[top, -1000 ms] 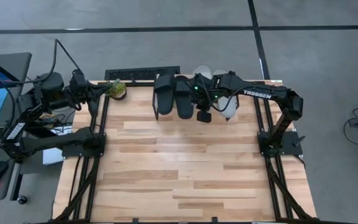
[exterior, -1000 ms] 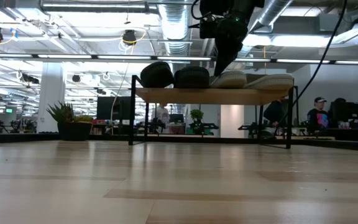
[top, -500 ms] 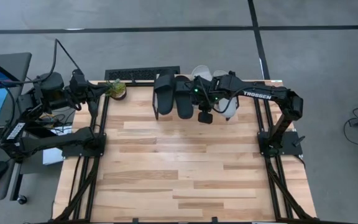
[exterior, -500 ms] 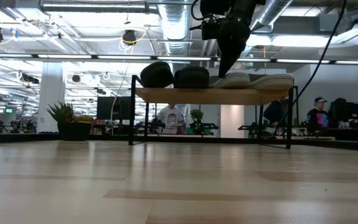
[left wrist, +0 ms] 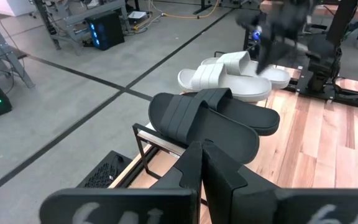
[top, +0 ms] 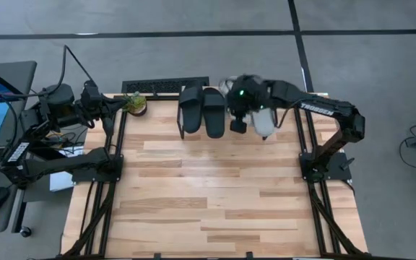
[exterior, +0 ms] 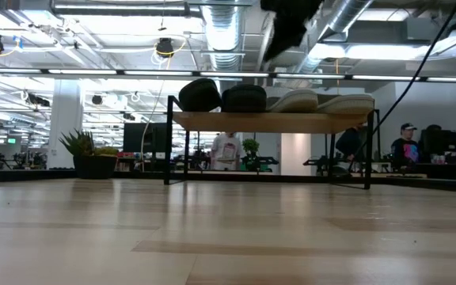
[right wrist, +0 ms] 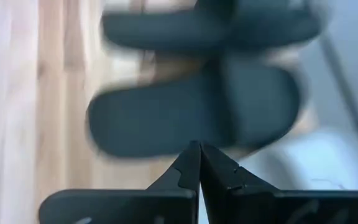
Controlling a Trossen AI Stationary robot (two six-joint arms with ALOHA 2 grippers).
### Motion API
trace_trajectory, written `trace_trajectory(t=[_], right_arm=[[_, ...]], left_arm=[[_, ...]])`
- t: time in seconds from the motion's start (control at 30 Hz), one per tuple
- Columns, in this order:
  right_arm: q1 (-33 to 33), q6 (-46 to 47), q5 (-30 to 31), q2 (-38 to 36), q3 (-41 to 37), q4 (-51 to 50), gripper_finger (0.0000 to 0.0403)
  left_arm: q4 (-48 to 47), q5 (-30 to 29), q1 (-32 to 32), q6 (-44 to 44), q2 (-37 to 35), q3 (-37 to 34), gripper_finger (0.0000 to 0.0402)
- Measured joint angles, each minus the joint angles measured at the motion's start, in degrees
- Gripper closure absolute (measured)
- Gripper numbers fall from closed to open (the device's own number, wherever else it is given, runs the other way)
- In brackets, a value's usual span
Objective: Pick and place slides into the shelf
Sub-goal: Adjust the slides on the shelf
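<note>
Black and light grey rubber slides, four in number, stood in one row on the shelf (exterior: 271, 120) at the upper centre of the high view, at the far edge of the counter (top: 208, 195). Item one: two black slides (top: 203, 110), side by side at the left of the row, heels toward the counter's middle; in the low view they showed as two dark rounded humps (exterior: 222, 96) on the plank top. Item two: two light grey slides (exterior: 323, 101), at the right of the row, lying flat and low on the plank; from above they were largely covered by the right arm, only pale edges (top: 264, 124) showing. Item three: shelf, light wooden top on thin black legs, all four slides resting on it. Item four: right pincer (top: 238, 124), raised above the shelf over the seam between the black and grey slides, fingers pressed together and empty; its wrist view looked down past the closed fingers (right wrist: 196, 163) onto the black slides. In the low view it sat near the upper edge of the frame (exterior: 285, 32), clear of the slides. Item five: left pincer (top: 114, 105), parked at the upper left of the high view off the counter's corner beside a small potted plant (top: 136, 104), fingers (left wrist: 199, 168) closed on nothing. Item six: black computer case behind the shelf.
</note>
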Motion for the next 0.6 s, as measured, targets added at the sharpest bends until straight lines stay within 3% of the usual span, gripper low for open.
trace_trajectory(t=[0.17,0.3,0.6], right_arm=[[-5.3,-5.1,-0.9,1.0,7.8,4.2,0.0403],[-11.5,-7.8,-6.2,6.9,18.1,3.4,0.0403],[-22.1,-8.7,-15.0,27.0,42.3,-12.9,0.0403]], left_arm=[[0.0,0.0,0.0,0.0,0.0,0.0,0.0401],[0.1,0.0,0.0,0.0,0.0,0.0,0.0401],[0.0,0.0,0.0,0.0,0.0,0.0,0.0401]])
